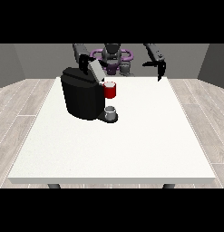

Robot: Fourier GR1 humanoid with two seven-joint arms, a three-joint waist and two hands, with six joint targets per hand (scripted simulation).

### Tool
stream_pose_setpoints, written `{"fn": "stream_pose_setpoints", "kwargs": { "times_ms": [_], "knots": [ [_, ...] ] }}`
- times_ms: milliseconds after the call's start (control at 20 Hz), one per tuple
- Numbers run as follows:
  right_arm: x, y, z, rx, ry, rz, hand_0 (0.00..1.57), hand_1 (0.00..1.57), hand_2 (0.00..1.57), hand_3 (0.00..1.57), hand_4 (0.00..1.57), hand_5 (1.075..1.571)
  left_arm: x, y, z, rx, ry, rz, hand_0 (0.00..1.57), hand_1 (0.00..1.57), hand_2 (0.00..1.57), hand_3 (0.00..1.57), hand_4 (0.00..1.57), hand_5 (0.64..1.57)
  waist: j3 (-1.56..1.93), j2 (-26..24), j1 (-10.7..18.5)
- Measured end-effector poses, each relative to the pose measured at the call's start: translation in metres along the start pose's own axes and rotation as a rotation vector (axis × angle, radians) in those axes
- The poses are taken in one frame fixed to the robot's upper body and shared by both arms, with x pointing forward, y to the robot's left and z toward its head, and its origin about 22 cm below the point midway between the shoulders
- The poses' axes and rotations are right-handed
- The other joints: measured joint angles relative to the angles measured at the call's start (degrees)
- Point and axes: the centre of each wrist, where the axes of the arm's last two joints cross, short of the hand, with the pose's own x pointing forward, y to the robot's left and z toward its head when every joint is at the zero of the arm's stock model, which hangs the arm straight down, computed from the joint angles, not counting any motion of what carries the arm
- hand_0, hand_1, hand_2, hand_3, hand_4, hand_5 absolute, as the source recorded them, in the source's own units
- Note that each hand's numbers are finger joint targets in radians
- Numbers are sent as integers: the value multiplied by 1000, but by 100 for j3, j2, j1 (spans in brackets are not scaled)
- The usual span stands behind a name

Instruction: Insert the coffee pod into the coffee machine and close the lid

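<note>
The black coffee machine (pixel 81 97) stands on the left half of the table. Its grey lid (pixel 96 68) is tilted up and open. A red pod holder (pixel 110 91) juts from the machine's front, with a pale round top that may be the coffee pod (pixel 109 84). A small grey cup (pixel 111 112) sits on the machine's base below it. The hand at the view's left (pixel 85 60) is just behind the lid's upper end, partly hidden. The hand at the view's right (pixel 161 69) hangs over the table's far right edge, fingers pointing down and holding nothing.
The white table (pixel 131 145) stretches wide towards the camera and to the right of the machine. The robot's torso (pixel 112 56) stands behind the far edge. Wooden floor surrounds the table.
</note>
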Motion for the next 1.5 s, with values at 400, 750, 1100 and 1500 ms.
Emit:
{"fn": "stream_pose_setpoints", "kwargs": {
  "times_ms": [400, 750, 1100, 1500],
  "knots": [
    [8, 3, -8, 5, -32, -1, 0, 0, 0, 0, 445, 1571, -3, 6, -4, 6, -15, 12, 0, 0, 0, 0, 377, 1571, -17, 129, -2],
    [15, 22, -17, 31, -9, 12, 0, 0, 0, 0, 364, 1571, -8, 11, -1, 11, 10, 28, 0, 0, 0, 0, 394, 1571, 39, 120, 97],
    [36, 54, -34, 94, -47, 69, 0, 0, 0, 0, 363, 1571, -5, 19, -12, -2, -9, 31, 0, 0, 0, 0, 359, 1571, 44, 341, 238],
    [70, 85, -54, 146, -107, 147, 0, 0, 0, 0, 367, 1571, -12, 21, -14, -20, -9, 41, 0, 0, 0, 0, 341, 1571, 40, 362, 393]
  ]
}}
